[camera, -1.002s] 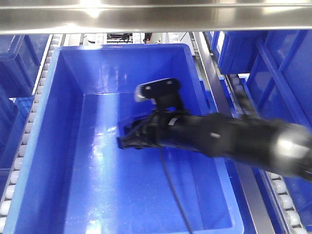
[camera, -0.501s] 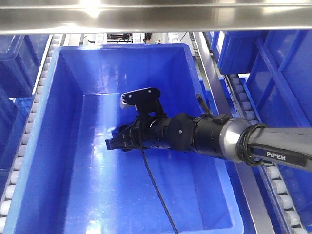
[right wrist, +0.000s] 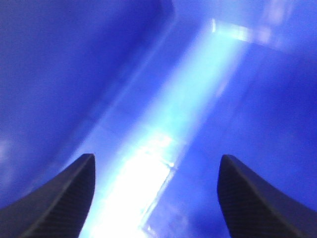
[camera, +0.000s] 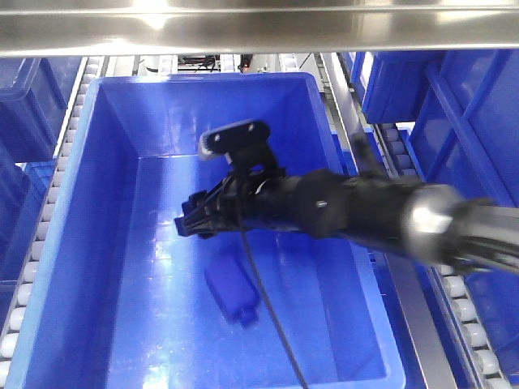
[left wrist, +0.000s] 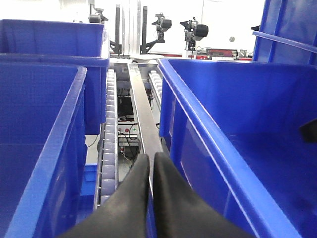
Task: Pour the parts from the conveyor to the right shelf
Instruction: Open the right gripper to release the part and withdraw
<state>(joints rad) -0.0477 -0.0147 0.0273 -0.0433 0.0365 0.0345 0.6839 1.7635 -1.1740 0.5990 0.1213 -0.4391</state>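
A bright-blue boxy part [camera: 232, 291] is falling, blurred, into the large blue bin [camera: 122, 97] of the right shelf. My right gripper [camera: 188, 225] hangs inside that bin just above and left of the part, fingers wide apart, nothing between them. Its wrist view shows only the bin's glossy blue inside between the spread fingertips [right wrist: 79, 183]. My left gripper [left wrist: 150, 161] is shut and empty, pointing along a metal rail [left wrist: 141, 114] between two blue bins. The conveyor is out of view.
Rails of white rollers [camera: 49, 203] run on both sides of the bin. More blue bins [camera: 470, 105] stand to the right and far left [camera: 24, 89]. A steel shelf beam [camera: 259, 28] crosses overhead. A black cable [camera: 272, 324] trails from the right arm.
The right gripper's fingers have opened and the blue part has dropped from them toward the bin floor. The arm shifted slightly; earlier it reached leftward into the bin.
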